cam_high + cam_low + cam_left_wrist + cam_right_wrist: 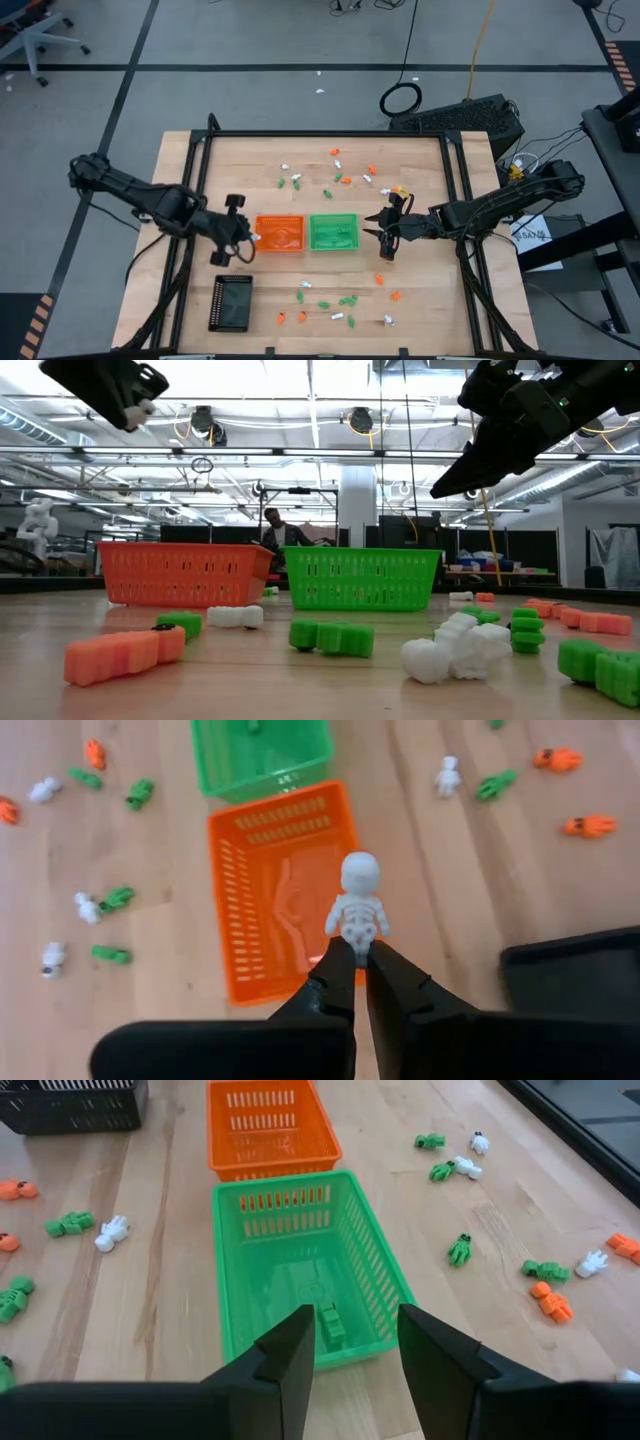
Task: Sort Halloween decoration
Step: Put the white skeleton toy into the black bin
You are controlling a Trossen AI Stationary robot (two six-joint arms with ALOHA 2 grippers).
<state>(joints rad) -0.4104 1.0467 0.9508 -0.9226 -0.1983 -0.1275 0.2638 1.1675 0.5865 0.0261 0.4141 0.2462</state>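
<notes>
1. The left end effector (360, 955) pinches a white skeleton (358, 905) by its legs only. It hangs just by the orange tray's (232, 890) edge. The thin grip could slip, and the skeleton may fall into the orange tray, where white does not seem to belong.
2. The right end effector (355, 1342) is partly open and holds nothing. It hangs over the near rim of the green tray (235, 1240), where one green toy (331, 1323) lies.
3. Many little toys lie loose on the worktop (420, 300).
4. The black tray (231, 301) is cut off in both wrist views, but the high view shows it whole, and it looks empty.
</notes>
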